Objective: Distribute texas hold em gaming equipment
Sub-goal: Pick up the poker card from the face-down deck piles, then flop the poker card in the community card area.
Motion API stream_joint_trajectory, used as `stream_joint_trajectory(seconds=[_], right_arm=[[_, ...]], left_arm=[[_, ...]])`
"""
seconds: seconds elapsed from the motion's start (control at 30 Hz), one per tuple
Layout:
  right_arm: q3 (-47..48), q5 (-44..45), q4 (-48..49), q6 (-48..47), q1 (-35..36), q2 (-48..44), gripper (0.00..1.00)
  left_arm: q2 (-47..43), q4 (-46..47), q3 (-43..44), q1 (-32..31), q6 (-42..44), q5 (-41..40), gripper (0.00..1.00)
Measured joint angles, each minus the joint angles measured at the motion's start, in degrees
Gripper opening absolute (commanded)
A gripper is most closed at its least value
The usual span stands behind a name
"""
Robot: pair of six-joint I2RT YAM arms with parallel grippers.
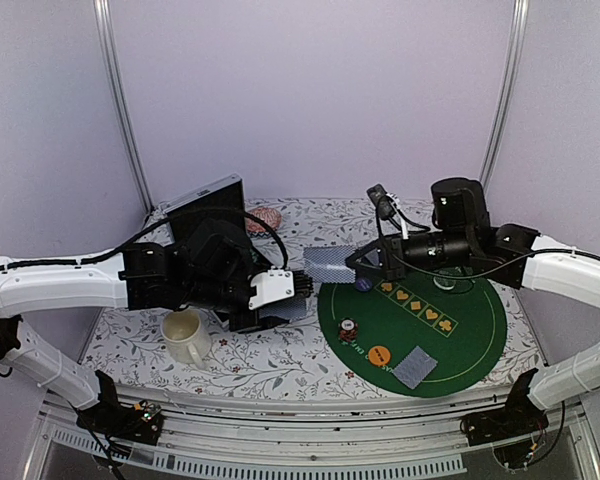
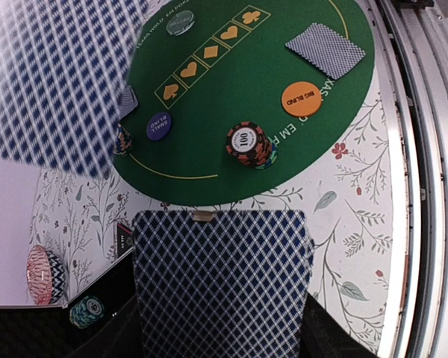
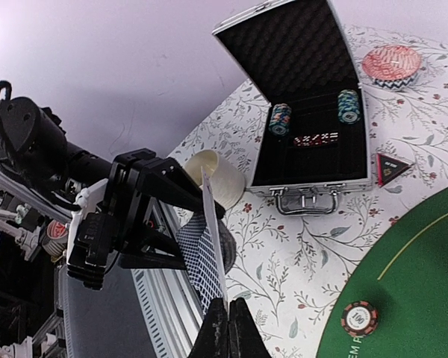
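Note:
My left gripper (image 1: 292, 292) (image 2: 220, 313) is part open around a deck of blue-diamond-backed cards (image 2: 220, 283), held above the floral table left of the green mat (image 1: 480, 330). My right gripper (image 1: 360, 265) (image 3: 228, 332) is shut on a single card (image 1: 330, 263), seen edge-on in the right wrist view (image 3: 213, 224) and blurred in the left wrist view (image 2: 52, 82). It holds the card just beside the left gripper's deck (image 3: 198, 261). On the mat lie a striped chip stack (image 1: 349, 330) (image 2: 248, 143), an orange disc (image 1: 379, 354) (image 2: 303, 98), a purple disc (image 2: 159, 125), a clear disc (image 2: 181, 22) and dealt cards (image 1: 416, 366) (image 2: 325, 49).
An open silver case (image 3: 306, 97) at the back left holds chip stacks (image 3: 279, 118). A black-red triangle marker (image 3: 390, 167) lies beside it. A cream mug (image 1: 186, 335) stands under the left arm. A pink striped round object (image 1: 265, 218) sits at the back.

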Motion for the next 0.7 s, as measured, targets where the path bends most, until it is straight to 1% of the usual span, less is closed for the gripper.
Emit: stream_joint_trajectory(seconds=[0.17,0.33,0.43,0.53,0.7], right_arm=[[0.0,0.2,-4.5,0.0,-6.5,-3.0,0.02],[0.4,0.7,-12.0,-1.4,-16.2,-3.3,0.02],[2.4,1.8,-16.9,-3.5,-20.8,-1.5,0.02],[4.7,2.3,-20.4,-5.9,-23.9,1.3,0.02],[10.3,5.1,-25.5,-9.3,-25.6,8.0,0.02]], left_arm=[[0.0,0.0,0.0,0.0,0.1,0.0,0.6],[0.0,0.0,-0.2,0.0,0.2,0.0,0.6],[0.0,0.0,-0.5,0.0,0.2,0.0,0.6],[0.0,0.0,-0.6,0.0,0.3,0.2,0.6],[0.0,0.1,-0.9,0.0,0.4,0.6,0.6]])
